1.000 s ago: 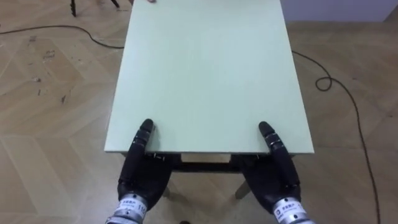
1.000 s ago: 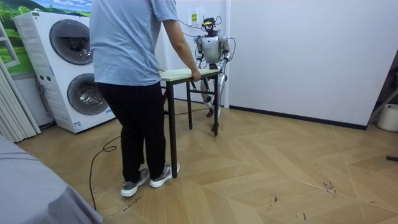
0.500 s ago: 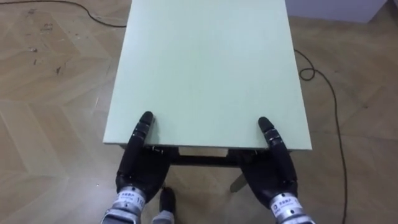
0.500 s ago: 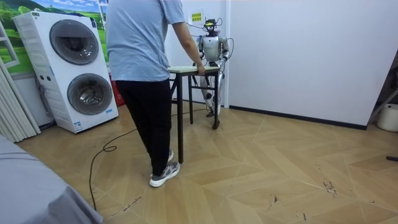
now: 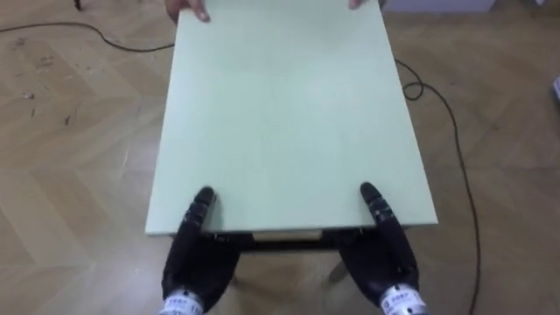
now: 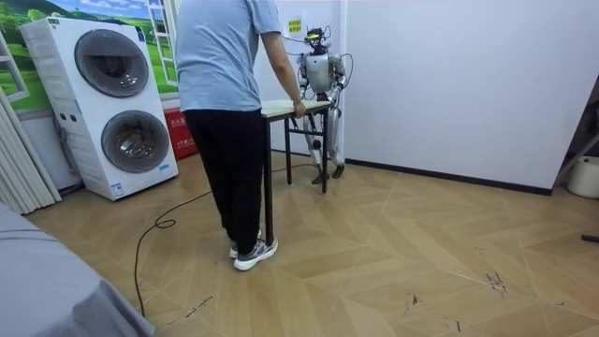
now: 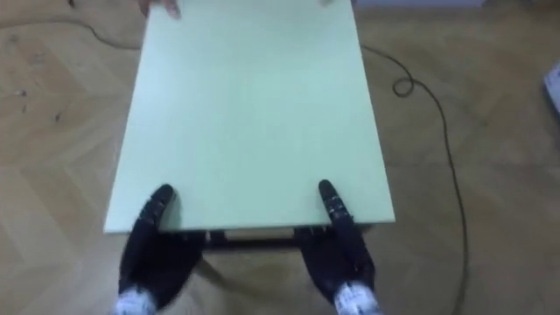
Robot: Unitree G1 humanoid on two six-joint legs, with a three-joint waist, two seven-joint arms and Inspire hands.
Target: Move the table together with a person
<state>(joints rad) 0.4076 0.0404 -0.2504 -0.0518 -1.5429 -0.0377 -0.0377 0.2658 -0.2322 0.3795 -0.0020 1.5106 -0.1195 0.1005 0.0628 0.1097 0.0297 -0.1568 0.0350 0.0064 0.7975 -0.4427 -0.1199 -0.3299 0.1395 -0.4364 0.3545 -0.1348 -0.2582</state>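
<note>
1. We saw the table held at both ends. Its pale top ran away from the robot's thumbs, and its near edge lay across the left hand and the right hand.
2. Each thumb lay flat on the top with the palm under the edge, so we read both hands as clamped on the table. The other fingers were hidden beneath it.
3. Compared with a second before, the thumbs sat at the same places on the edge.
4. The person's hands had come into sight at the end farthest from the thumbs.
5. In the room view the person had stepped toward the robot. The table had gone with them, away from the washing machines.
6. We judged the carry to be under way with the grip holding. The robot stood close to the wall behind it, so little room was left to back away.
</note>
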